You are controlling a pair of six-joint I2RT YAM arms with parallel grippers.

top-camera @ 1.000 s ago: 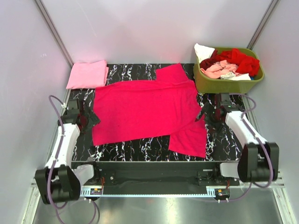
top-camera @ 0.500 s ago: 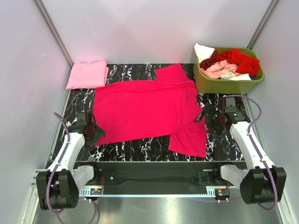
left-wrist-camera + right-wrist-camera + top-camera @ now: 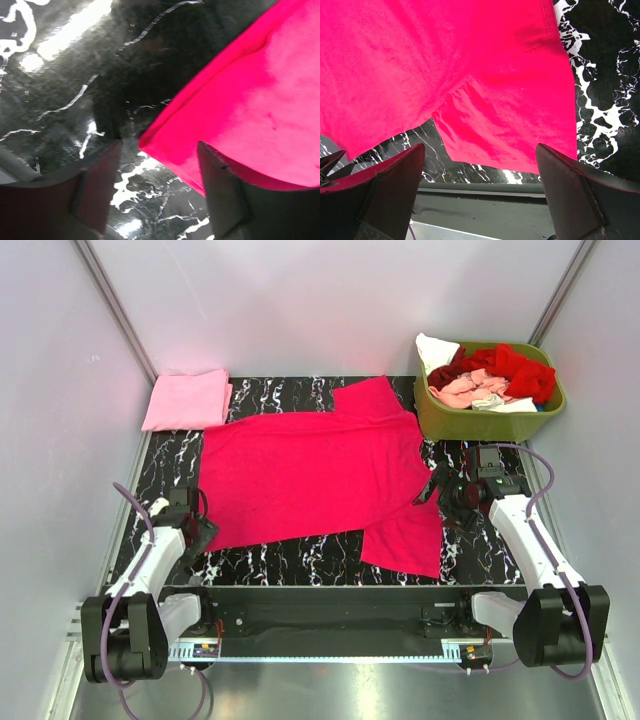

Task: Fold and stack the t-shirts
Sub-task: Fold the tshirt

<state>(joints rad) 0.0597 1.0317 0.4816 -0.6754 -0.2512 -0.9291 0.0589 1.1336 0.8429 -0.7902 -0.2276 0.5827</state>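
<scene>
A bright magenta-pink t-shirt lies spread flat on the black marbled table, its near sleeve pointing to the front. A folded light pink t-shirt lies at the back left. My left gripper is open, low at the shirt's near left corner, which lies between its fingers. My right gripper is open, held above the near sleeve at the shirt's right edge. Red, salmon and white shirts are heaped in the basket.
An olive-green plastic basket stands at the back right, just behind my right arm. White walls enclose the table on three sides. A black rail runs along the table's near edge.
My left gripper moved toward the near edge, down to the shirt's near left corner. My right gripper shifted a little forward, then back, beside the sleeve. The shirt has not moved.
</scene>
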